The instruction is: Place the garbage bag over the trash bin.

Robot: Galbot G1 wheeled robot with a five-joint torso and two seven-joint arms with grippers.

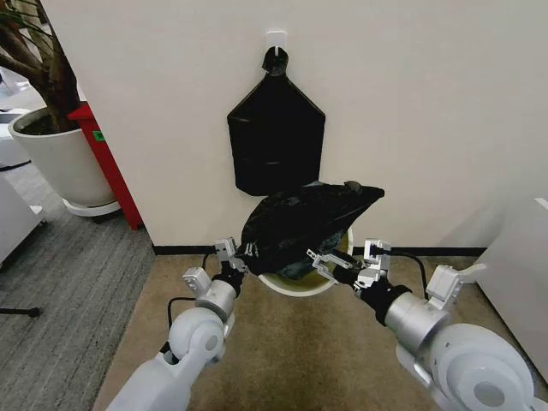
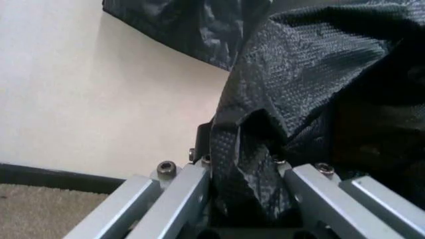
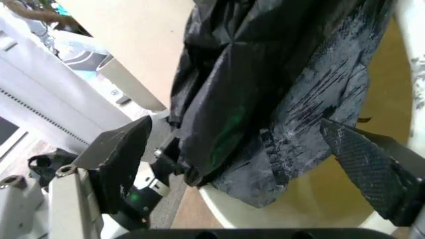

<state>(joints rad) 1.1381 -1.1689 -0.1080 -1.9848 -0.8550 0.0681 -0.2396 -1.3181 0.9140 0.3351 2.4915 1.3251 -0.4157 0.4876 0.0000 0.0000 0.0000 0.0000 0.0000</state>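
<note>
Against a plain cream wall, over brown carpet, the small round white plastic trash bin (image 1: 300,286) stands partly hidden beneath the loose, crinkly black plastic garbage bag (image 1: 300,224). Left gripper (image 1: 233,254) sits at the bin's left side, clamped on a fold of bag. Right gripper (image 1: 342,261), at the bin's right rim, stands spread wide, holding nothing, bag hanging between its fingers (image 3: 362,162). Risk: one-sided hold lets the film sag, missing the rim.

Head view high, facing down toward wall (image 1: 428,103), wrist views pressed close, all sharing garbage bag (image 1: 295,227) above trash bin (image 1: 300,285)
</note>
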